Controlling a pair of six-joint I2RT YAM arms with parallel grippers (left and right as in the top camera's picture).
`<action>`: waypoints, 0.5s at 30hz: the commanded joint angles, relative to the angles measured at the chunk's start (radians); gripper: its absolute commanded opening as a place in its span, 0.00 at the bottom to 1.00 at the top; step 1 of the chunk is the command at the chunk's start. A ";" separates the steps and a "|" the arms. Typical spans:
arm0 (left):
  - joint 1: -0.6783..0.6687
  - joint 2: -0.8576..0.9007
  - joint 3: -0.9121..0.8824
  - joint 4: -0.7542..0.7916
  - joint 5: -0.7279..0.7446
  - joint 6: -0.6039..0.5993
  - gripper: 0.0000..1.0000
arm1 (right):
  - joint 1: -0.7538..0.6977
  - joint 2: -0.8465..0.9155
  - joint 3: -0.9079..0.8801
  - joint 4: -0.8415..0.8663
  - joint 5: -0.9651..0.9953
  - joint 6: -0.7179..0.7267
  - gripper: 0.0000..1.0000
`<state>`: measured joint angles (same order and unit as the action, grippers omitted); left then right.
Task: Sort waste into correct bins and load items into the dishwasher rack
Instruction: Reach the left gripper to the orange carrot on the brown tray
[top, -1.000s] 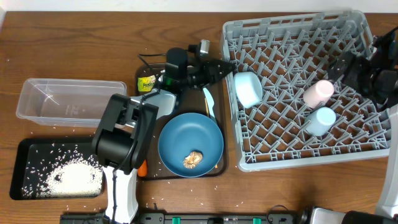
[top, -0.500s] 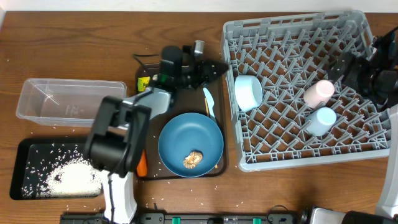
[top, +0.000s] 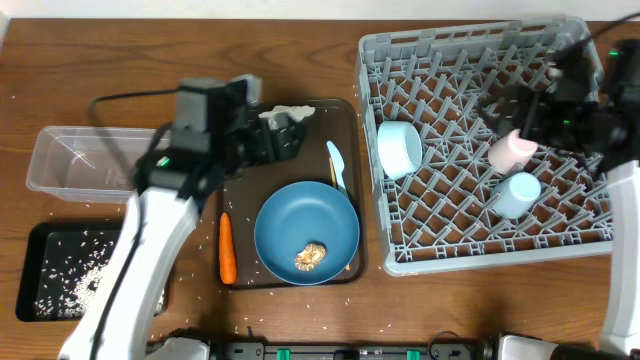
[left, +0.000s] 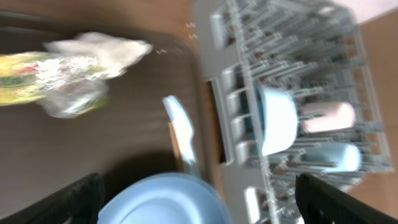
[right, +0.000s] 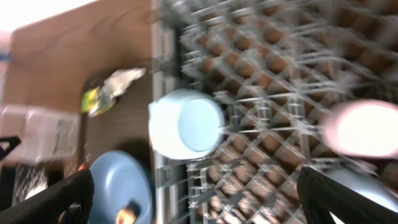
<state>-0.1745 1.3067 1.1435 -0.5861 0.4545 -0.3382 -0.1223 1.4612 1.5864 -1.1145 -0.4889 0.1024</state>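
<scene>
Bowl (top: 400, 147), pink cup (top: 512, 150) and blue cup (top: 515, 193) are in the rack (top: 470, 250), and rice (top: 65, 290) lies in the black bin (top: 30, 235). To my eye the rest is undone: plate (top: 306, 225) with brown lump (top: 311, 256), knife (top: 337, 165), carrot (top: 227, 248), wrapper (left: 56, 87) and napkin (left: 102, 46) sit on the brown tray (top: 310, 150). Left gripper (left: 199, 186), above the tray, and right gripper (right: 196, 180), above the rack, are both spread wide and empty.

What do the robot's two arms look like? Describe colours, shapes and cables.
Both arms pair white tubular links with blocky black joint housings. The left arm shows a long white link below a black wrist. The right arm is mostly black, with a white link near the table edge. A thin black cable loops off the left arm. The fingers are black and wedge-shaped.
</scene>
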 joint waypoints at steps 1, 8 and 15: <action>0.024 -0.051 0.000 -0.119 -0.196 0.075 0.99 | 0.099 -0.019 -0.001 0.014 -0.045 -0.068 0.97; 0.027 -0.055 -0.011 -0.390 -0.265 0.075 0.80 | 0.267 -0.019 -0.001 0.061 0.106 -0.066 0.94; 0.027 -0.039 -0.036 -0.588 -0.469 -0.144 0.64 | 0.337 -0.019 -0.001 0.079 0.108 -0.066 0.89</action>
<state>-0.1513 1.2572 1.1328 -1.1374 0.1207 -0.3702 0.1921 1.4612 1.5864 -1.0317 -0.4023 0.0509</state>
